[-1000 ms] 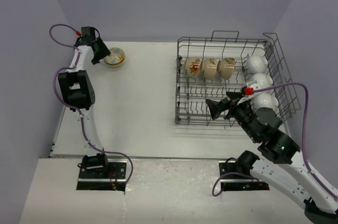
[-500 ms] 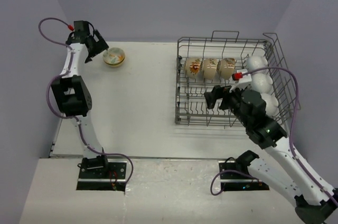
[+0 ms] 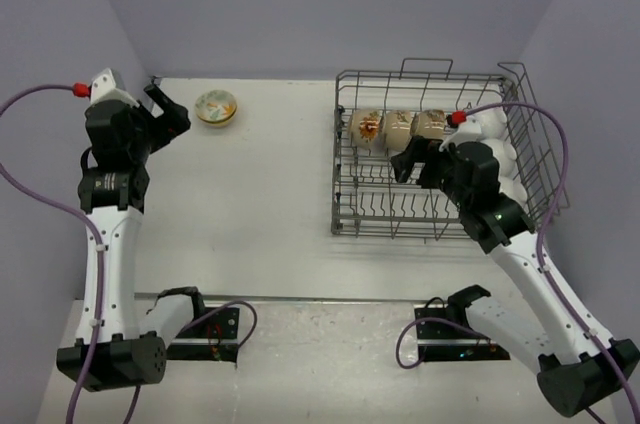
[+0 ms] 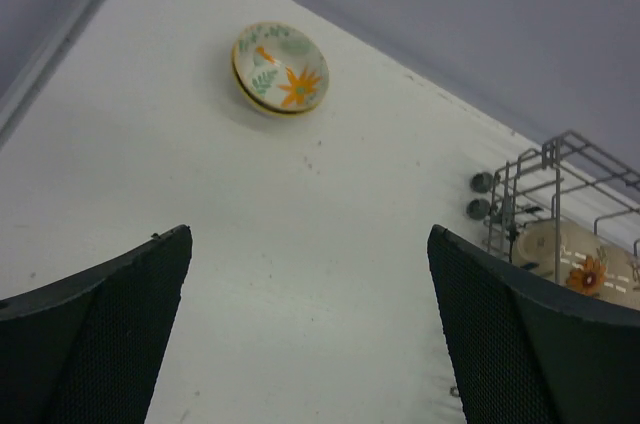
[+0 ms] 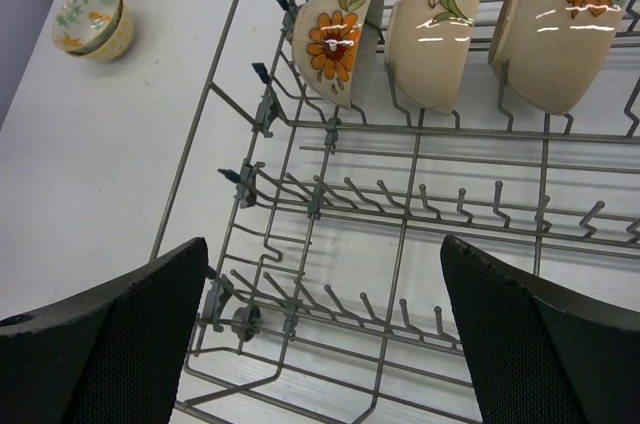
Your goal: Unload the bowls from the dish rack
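Left tool (image 3: 166, 115) pulled off floral bowl (image 3: 216, 107); right tool (image 3: 413, 160) deeper over rack (image 3: 400, 206)

Your dish rack (image 3: 380, 196) stood on the right half of the tabletop (image 3: 260, 184). In its far row you had three bowls (image 3: 399, 130) on edge, side by side; white bowls (image 3: 485, 122) lined its right side. A stack of two bowls sat at the tabletop's far left, well apart from the rack, near your left hand (image 3: 168, 114).
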Controlling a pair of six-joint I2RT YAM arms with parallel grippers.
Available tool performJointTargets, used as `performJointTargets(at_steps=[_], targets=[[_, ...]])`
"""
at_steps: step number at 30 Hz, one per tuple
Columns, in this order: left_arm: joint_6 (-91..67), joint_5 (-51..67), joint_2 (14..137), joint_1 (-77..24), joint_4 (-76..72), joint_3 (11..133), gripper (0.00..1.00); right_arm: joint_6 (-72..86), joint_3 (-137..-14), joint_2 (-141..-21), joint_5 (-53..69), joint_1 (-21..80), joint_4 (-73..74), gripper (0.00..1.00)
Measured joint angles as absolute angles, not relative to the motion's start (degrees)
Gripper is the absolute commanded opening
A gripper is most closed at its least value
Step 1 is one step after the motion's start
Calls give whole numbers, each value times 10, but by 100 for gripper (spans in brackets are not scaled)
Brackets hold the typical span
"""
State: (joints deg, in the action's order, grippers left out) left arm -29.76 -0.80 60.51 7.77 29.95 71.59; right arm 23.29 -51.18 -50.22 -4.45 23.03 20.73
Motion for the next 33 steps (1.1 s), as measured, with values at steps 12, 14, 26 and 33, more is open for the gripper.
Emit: performJointTargets(at_steps=[12, 14, 26, 33], targets=[[-229, 63, 482, -18, 284, 465, 100, 220, -594, -649, 136, 107, 198, 98], [-223, 65, 468, -21, 284, 453, 100, 220, -606, -674, 148, 93, 197, 97], [-214, 73, 445, -46, 271, 451, 100, 163, -707, -808, 224, -93, 214, 82], [-214, 73, 445, -70, 271, 451, 100, 135, -816, -960, 273, -129, 247, 78]])
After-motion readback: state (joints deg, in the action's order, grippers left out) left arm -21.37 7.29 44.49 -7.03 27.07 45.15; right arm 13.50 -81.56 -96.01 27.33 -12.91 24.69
